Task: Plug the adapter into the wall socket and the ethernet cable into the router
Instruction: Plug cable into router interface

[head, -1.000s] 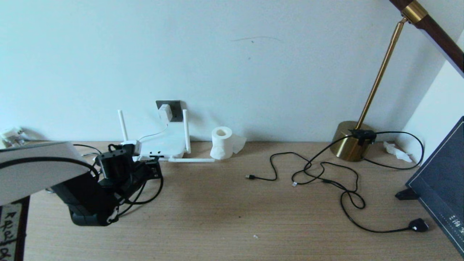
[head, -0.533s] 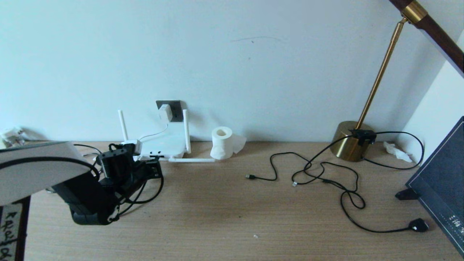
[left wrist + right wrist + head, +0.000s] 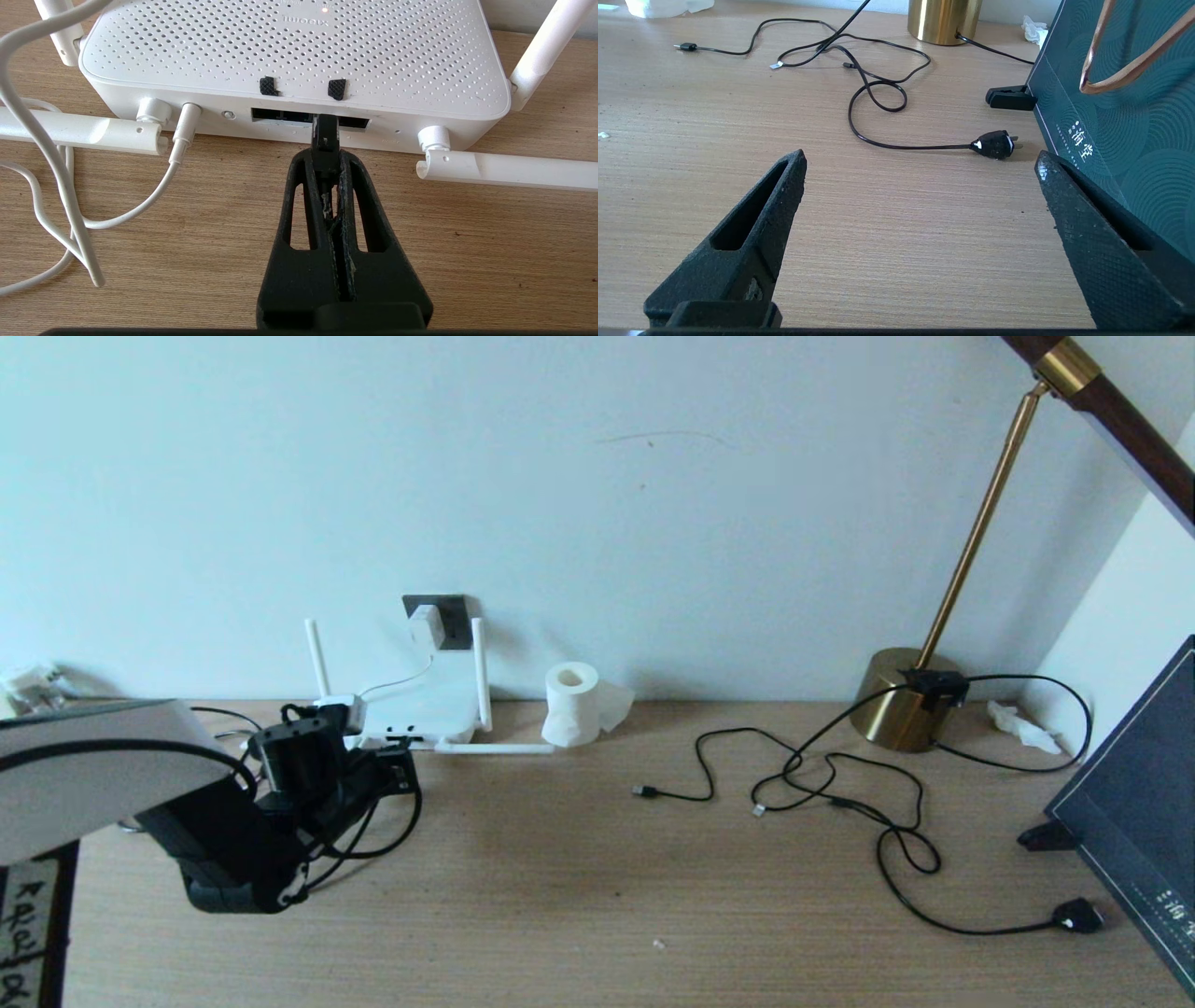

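Left gripper [image 3: 325, 154] sits low over the desk [image 3: 597, 887] at far left, pinched shut on the ethernet cable [image 3: 325, 133] plug w/ its tip right at the router [image 3: 289, 56] port row, so my call is: push straight in along the port axis, keep the plug level, no sideways twist, and don't let go before it seats. Behind it the adapter [image 3: 426, 626] is already in the wall socket [image 3: 448, 616] (that half looks done). Right gripper [image 3: 920, 168] hangs wide open, empty, over bare desk at right, idle.
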You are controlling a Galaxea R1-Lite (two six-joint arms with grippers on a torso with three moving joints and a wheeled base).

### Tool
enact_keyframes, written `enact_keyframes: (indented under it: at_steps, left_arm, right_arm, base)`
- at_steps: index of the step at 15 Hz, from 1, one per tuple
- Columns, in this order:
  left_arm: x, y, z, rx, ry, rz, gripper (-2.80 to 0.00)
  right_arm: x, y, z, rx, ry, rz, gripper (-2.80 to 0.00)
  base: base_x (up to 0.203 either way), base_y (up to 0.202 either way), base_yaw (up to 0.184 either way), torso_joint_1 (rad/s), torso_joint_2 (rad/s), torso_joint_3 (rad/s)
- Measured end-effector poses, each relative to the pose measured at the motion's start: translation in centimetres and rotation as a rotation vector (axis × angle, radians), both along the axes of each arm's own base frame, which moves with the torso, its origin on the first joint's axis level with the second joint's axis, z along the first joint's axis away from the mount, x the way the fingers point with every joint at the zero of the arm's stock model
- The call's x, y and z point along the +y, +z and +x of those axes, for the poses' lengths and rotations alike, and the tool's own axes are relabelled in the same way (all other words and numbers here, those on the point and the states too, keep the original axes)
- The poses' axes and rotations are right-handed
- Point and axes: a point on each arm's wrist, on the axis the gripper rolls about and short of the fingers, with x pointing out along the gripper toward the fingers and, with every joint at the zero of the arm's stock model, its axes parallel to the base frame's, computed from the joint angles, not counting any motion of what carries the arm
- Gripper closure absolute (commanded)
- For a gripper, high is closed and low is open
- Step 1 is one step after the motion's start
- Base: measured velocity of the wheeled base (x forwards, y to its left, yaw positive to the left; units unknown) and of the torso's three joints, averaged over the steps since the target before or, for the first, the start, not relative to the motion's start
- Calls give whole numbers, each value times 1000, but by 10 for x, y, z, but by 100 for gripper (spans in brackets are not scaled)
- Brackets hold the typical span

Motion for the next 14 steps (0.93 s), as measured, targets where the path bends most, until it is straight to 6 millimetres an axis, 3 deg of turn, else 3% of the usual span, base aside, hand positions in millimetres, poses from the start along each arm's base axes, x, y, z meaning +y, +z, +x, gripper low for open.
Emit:
enact_keyframes:
  at_steps: [14]
  left_arm:
    - [0, 5, 6, 6, 1, 0, 0]
  right_arm:
    - [0, 0, 0, 0, 0, 0, -280]
  base:
    - [0, 0, 0, 0, 0, 0]
